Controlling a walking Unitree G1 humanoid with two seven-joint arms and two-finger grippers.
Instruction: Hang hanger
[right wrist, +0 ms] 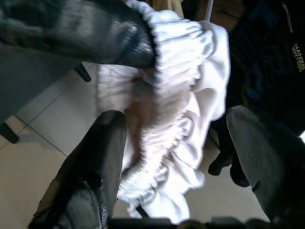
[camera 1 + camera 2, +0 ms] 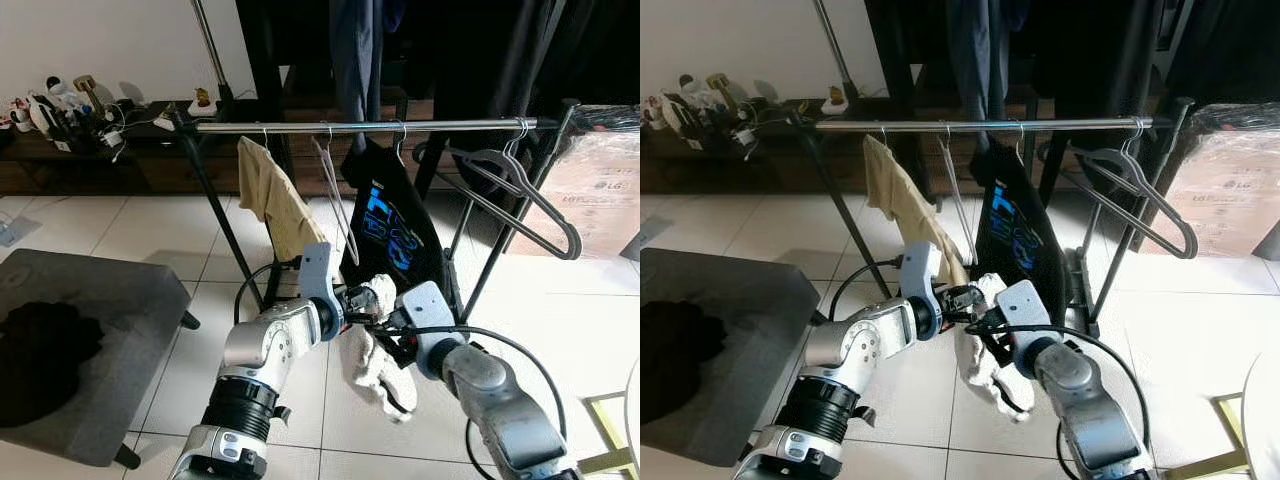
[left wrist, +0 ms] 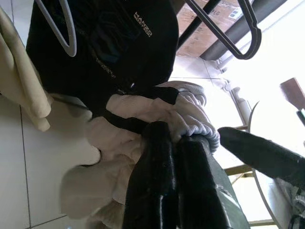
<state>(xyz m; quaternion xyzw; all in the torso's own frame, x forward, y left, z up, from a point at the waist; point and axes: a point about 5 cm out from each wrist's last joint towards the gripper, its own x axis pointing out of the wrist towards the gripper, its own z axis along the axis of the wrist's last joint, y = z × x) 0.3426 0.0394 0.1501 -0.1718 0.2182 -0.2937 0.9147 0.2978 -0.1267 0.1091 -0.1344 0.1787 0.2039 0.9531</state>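
A white garment (image 2: pixel 372 345) with an elastic hem hangs between my two grippers, below the metal rail (image 2: pixel 370 126) of a clothes rack. Black stripes run across the cloth and show at its lower end (image 2: pixel 400 398). My left gripper (image 2: pixel 362 300) is shut on the garment's hem (image 3: pixel 200 129). My right gripper (image 2: pixel 392 325) is just beside it, open, its fingers (image 1: pixel 107 138) spread either side of the bunched white cloth (image 1: pixel 176 95).
On the rail hang a beige garment (image 2: pixel 275 205), an empty grey hanger (image 2: pixel 335 195), a black printed T-shirt (image 2: pixel 395 235) and black hangers (image 2: pixel 520 200). A grey stool (image 2: pixel 120 300) with dark cloth stands left, a cardboard box (image 2: pixel 600 190) right.
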